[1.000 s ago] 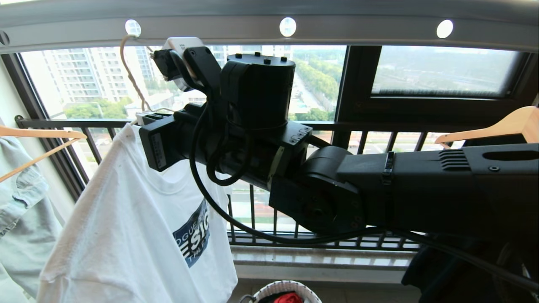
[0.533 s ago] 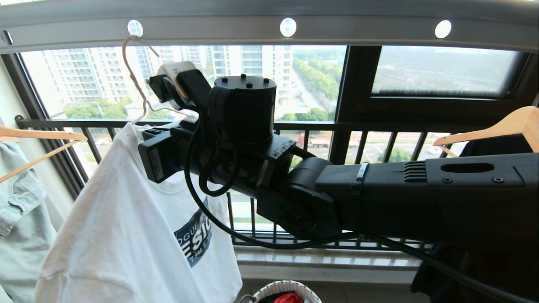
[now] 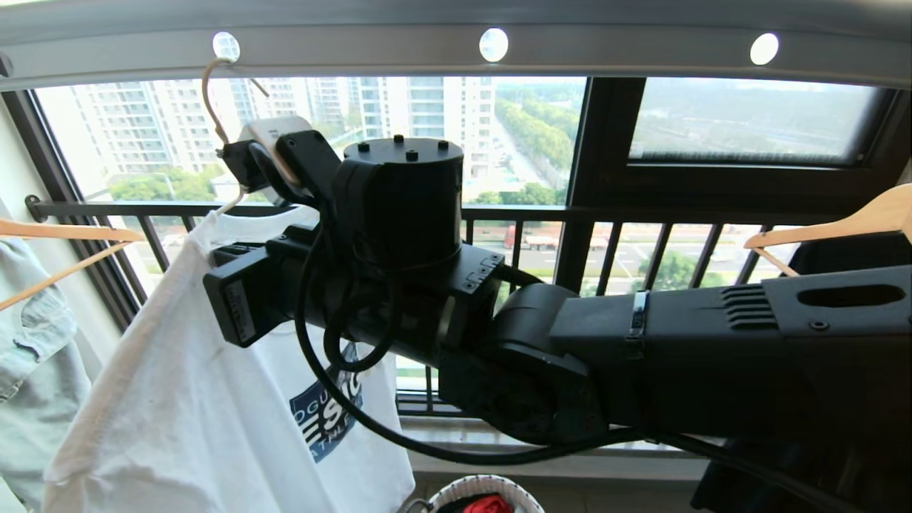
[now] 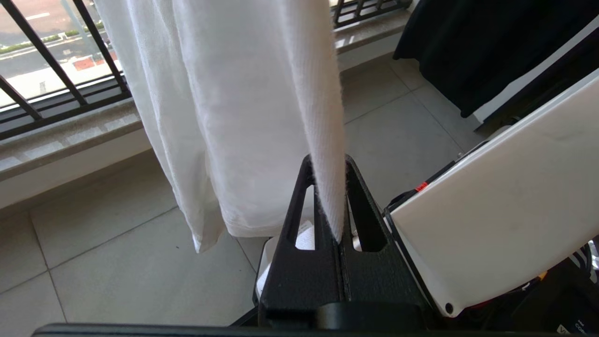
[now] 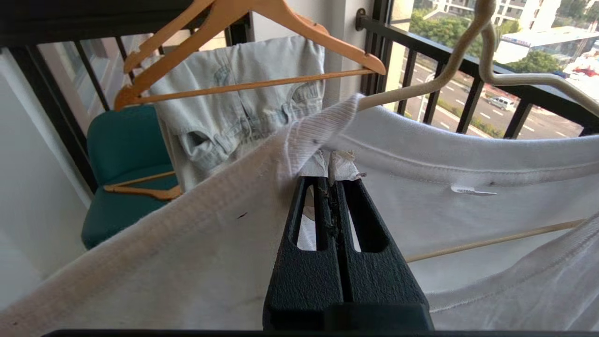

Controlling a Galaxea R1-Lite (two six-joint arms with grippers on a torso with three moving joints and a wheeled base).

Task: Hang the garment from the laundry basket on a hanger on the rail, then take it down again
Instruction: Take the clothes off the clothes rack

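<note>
Shown at the left of the head view, the garment (image 3: 214, 399) hangs on the hanger (image 3: 214, 107), whose long hook is caught in the leftmost hole of the rail (image 3: 613, 53) at the upper left of the frame. The right gripper (image 5: 333, 180) is seen in the right wrist view with its jaws closed on a small fold of white cloth just beneath the ribbed neck, close under the hanger's cream wire. The left gripper (image 4: 330, 196) is seen in the left wrist view with its jaws closed on a hanging edge of the same shirt, low above the tiled floor (image 4: 117, 262). The laundry basket (image 3: 491, 491) is cut off at the bottom edge of the head view, with a red cloth (image 3: 488, 504) inside. Several risks are judged from this arrangement. If the neck is drawn sideways while the lower edge is held fast, the thin wire may be tilted and its hook may be slipped out of the hole, so that hanger and shirt would be dropped together. The small pinch at the collar may also be lost under tension. The wooden hanger (image 3: 64, 231) with pale denim (image 3: 32, 370) at the far left stands near enough to be snagged.
</note>
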